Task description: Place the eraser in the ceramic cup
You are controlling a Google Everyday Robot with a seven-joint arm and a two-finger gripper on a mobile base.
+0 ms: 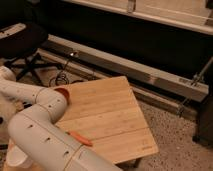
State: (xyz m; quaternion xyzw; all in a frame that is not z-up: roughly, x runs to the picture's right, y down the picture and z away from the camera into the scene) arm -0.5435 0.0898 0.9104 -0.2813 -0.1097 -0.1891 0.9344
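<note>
One white arm point(40, 120) folds over the lower left of the wooden surface point(115, 120) and runs off the frame's left edge, probably reaching for the eraser, which is unseen like the pincer, whose state I cannot tell.

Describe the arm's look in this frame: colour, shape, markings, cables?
Arm: thick, rounded off-white tubular segments. Orange ring at the elbow joint, thin tan line at the lower seam. A row of small dark holes runs along the lower segment. No exposed cables visible. The pincer is out of view, past the left edge of the frame.
</note>
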